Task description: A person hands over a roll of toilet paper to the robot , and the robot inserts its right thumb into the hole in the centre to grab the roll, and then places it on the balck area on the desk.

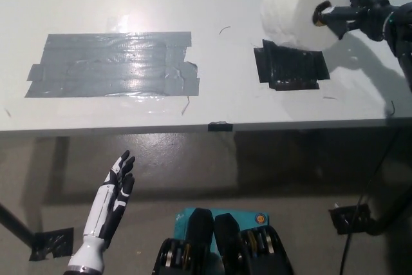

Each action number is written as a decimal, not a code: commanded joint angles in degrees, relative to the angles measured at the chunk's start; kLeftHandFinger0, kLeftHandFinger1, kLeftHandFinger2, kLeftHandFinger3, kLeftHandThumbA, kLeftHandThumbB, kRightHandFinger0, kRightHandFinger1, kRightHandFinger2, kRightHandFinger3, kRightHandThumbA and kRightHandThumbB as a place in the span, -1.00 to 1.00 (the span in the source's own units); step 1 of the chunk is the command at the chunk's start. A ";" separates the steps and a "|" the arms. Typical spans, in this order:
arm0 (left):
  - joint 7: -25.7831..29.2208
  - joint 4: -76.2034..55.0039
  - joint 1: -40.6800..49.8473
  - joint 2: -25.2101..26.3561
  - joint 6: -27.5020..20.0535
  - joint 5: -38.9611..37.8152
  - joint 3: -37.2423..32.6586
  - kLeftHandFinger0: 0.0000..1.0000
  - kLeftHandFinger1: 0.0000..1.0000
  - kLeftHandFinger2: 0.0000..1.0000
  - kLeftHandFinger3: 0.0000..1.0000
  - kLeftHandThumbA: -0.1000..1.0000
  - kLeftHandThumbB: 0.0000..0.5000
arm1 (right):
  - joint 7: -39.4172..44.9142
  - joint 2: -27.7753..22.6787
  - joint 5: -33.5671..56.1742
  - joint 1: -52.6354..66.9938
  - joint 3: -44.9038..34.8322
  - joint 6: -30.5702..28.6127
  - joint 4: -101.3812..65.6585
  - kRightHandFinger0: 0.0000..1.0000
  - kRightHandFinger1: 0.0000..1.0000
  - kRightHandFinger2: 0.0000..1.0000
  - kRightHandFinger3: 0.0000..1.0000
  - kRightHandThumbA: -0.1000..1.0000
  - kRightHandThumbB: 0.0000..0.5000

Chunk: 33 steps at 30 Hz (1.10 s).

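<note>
White tabletop [225, 4] fills the upper half of your head view, glossy enough to throw glare, with a brown floor showing below its near edge. At about ten o'clock from the picture's middle lies a broad patch of grey tape strips [112, 64], shiny and wrinkled. That is not the target. The small black tape rectangle [291, 66] at about two o'clock is the dark area the task calls for.

Your black right hand [360, 12] comes in from the upper right with a digit pushed into the cardboard core of the white toilet paper roll [298, 12], so the fingers are clamped on the roll through its centre hole. The roll lies on its side, core facing the hand, which is what lets a single digit carry it. It sits at the black rectangle's twelve o'clock edge, overlapping that edge in this view; you cannot tell whether it rests on the desk or hangs just above it. By my reading, placement is nearly complete but not yet released.

Your white left hand [112, 201] rests at seven o'clock, below the table edge, fingers straight and slightly apart, holding nothing.
</note>
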 commanded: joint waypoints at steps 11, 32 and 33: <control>0.39 -2.21 -0.79 0.72 -0.64 1.04 0.43 1.00 1.00 1.00 1.00 0.85 -0.45 | 3.51 -2.37 -8.54 -3.38 10.94 -6.63 -6.35 -0.20 0.78 1.00 1.00 -1.00 -0.44; 0.69 -1.74 -0.60 0.66 -0.64 1.52 0.55 1.00 1.00 1.00 1.00 0.86 -0.45 | 23.49 -4.13 -12.64 -10.99 17.75 -1.61 -3.96 1.00 1.00 1.00 1.00 0.03 0.93; 0.77 -1.43 -0.89 0.61 -0.85 1.61 0.53 1.00 1.00 1.00 1.00 0.86 -0.45 | 22.88 -4.63 -12.88 -11.69 17.62 -1.92 -4.67 1.00 1.00 1.00 1.00 0.12 0.98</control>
